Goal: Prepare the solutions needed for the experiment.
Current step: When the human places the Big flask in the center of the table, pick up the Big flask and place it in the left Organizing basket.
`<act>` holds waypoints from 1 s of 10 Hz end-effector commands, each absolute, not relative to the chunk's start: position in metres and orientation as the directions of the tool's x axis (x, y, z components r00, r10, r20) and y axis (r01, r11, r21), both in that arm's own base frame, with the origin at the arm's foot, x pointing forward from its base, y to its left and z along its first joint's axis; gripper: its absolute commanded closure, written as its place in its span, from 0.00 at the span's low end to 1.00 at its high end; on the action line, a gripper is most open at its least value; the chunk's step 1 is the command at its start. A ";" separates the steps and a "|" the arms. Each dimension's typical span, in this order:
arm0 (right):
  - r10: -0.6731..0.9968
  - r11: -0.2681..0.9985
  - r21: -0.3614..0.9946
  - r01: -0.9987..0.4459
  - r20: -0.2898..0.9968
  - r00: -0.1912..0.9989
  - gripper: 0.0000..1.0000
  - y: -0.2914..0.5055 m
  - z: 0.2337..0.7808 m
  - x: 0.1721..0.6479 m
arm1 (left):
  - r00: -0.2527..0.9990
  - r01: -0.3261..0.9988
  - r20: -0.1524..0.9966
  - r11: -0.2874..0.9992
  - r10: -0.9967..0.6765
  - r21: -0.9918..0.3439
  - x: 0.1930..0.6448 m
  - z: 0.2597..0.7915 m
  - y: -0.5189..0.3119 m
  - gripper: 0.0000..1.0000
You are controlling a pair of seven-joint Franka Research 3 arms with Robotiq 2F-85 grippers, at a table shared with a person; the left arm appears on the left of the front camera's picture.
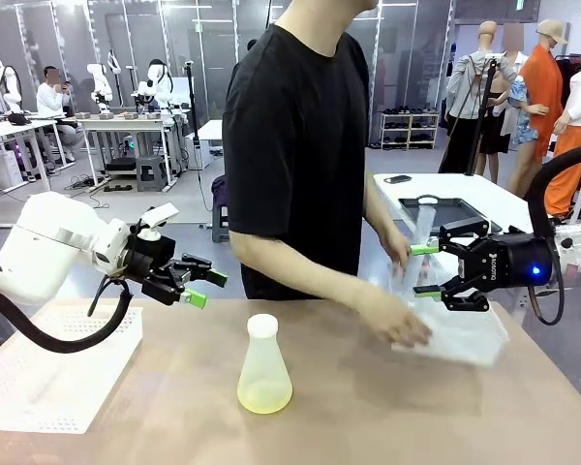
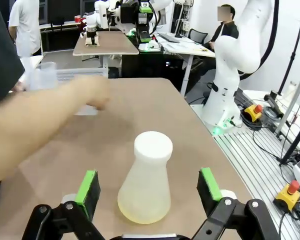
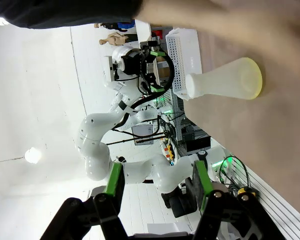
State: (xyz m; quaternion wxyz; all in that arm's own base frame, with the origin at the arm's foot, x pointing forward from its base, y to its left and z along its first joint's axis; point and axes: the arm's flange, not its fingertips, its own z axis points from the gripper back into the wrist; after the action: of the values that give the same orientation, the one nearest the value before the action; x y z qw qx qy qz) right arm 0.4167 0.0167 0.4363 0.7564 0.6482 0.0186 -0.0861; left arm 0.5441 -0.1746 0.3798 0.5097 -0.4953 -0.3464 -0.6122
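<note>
A translucent conical flask (image 1: 264, 358) with a white top stands near the middle of the brown table. The solutions (image 1: 264, 395) form a shallow pale yellow layer in its bottom (image 2: 142, 212) (image 3: 255, 77). My left gripper (image 1: 206, 289) hovers open above the table, left of the flask, and points at it; in its wrist view the flask (image 2: 146, 180) stands just beyond the open left gripper (image 2: 149, 187). My right gripper (image 1: 425, 270) is open at the right, nothing between its fingers (image 3: 158, 182). A person's hand (image 1: 395, 247) holds a clear tall vessel (image 1: 419, 231) beside it.
The person stands at the far side, the other hand (image 1: 402, 322) moving beside a white tray (image 1: 474, 341) at the table's right. A white perforated rack (image 1: 58, 378) lies at the front left. A black tray (image 1: 445, 211) sits on the white table behind.
</note>
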 end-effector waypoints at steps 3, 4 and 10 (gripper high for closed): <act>-0.105 0.143 0.978 0.151 -0.137 0.985 0.30 0.017 0.438 0.416 | 0.025 0.969 0.960 -0.229 -0.279 -0.092 0.543 0.383 -0.174 0.00; -0.105 0.143 0.978 0.151 -0.137 0.985 0.30 0.017 0.438 0.416 | 0.012 0.968 0.960 -0.238 -0.281 -0.082 0.544 0.380 -0.173 0.00; -0.105 0.143 0.978 0.151 -0.137 0.985 0.30 0.017 0.438 0.416 | 0.002 0.922 0.969 -0.376 -0.246 -0.098 0.561 0.330 -0.201 0.00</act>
State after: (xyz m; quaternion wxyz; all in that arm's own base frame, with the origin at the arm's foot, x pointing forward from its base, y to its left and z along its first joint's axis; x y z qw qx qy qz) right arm 0.4167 0.0167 0.4363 0.7564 0.6481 0.0186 -0.0860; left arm 0.5519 -0.1966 0.3299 0.4863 -0.5306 -0.3212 -0.6155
